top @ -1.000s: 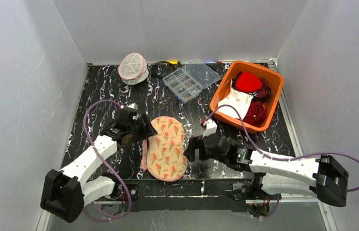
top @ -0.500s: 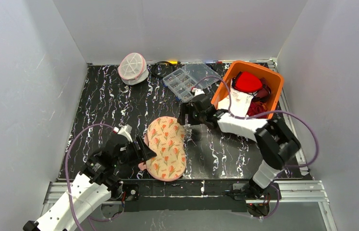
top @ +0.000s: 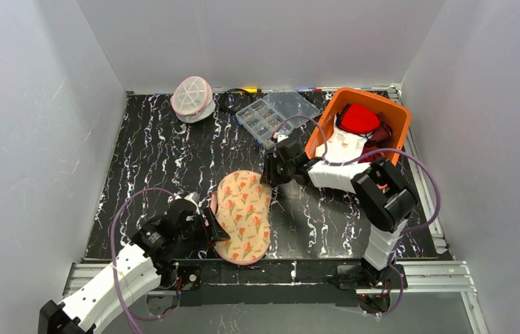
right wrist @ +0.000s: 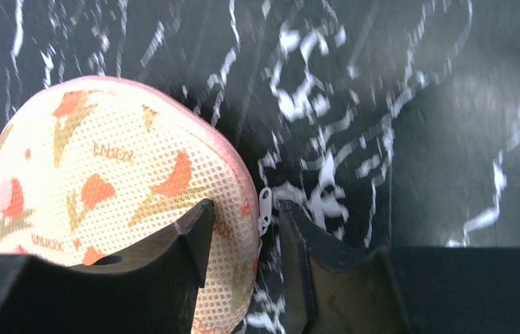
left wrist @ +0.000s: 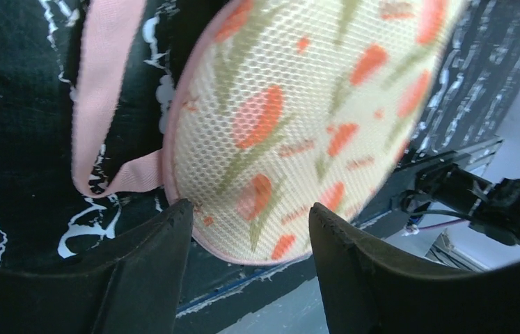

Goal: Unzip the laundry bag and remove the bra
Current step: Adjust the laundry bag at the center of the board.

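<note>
Two parted hands bracket our floral mesh pouch [top: 243, 216]: left hand [top: 213, 229] at 8 o'clock, right hand [top: 269, 178] at 1, astride its zip pull [right wrist: 264, 205].

The bench [top: 152, 160] is black, streaked all over with white marbling. On it the mesh pouch [top: 243, 214] is cream, printed with orange-red tulips on olive-green stems and edged in pink. Its strap [left wrist: 97, 90] is the same pale pink. At the back the laundry bag [top: 191, 97] is white mesh with a pink rim. The bin [top: 402, 118] is bright orange. Inside it are a vivid red piece [top: 359, 118], a white cloth [top: 344, 146] and something darker, maroon perhaps. The left tool [left wrist: 248, 209] has matt black fingers [left wrist: 145, 278]. The left arm [top: 128, 271] and right arm [top: 337, 175] are white with black joints.
</note>
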